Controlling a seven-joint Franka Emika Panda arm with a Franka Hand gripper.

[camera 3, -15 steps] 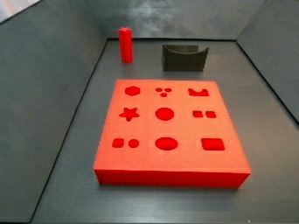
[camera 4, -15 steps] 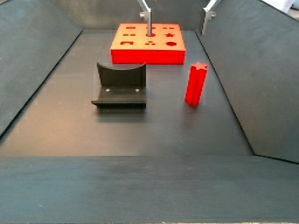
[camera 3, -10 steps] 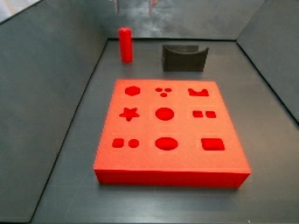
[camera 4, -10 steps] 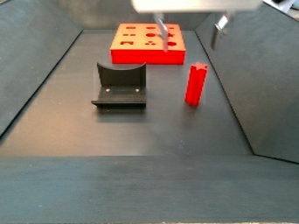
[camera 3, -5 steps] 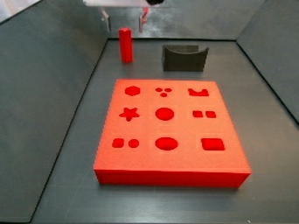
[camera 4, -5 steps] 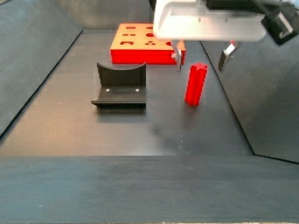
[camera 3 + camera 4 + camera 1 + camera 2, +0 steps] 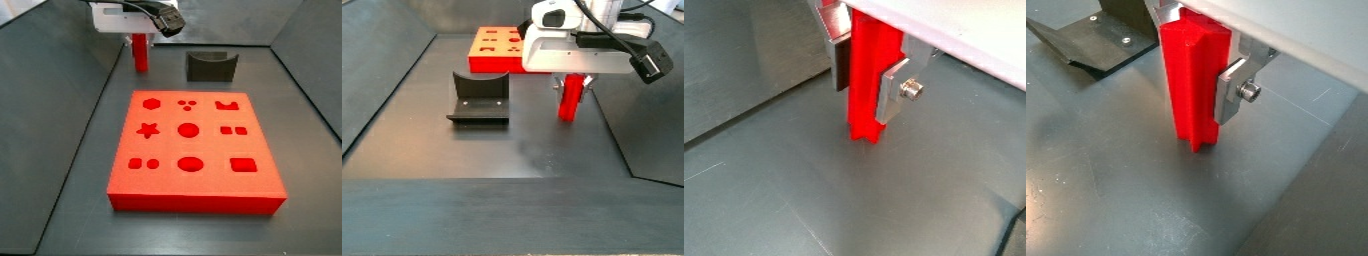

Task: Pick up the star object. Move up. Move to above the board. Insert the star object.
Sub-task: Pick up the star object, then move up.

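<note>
Star object (image 7: 1193, 90) upright between the tool (image 7: 1204, 85) plates, fixture (image 7: 478, 98) beside, board (image 7: 194, 150) apart

No lettering, label, brand mark or number can be read in any view. The white-housed gripper (image 7: 575, 84), set down around the slim red star object (image 7: 571, 100) (ridged faces, clearest in both wrist views), carries no legible marking, nor does the large flat red board (image 7: 194, 150) with its shaped cut-outs. The dark grey U-shaped block (image 7: 478, 98) and the dark floor (image 7: 489, 150) are equally blank.
</note>
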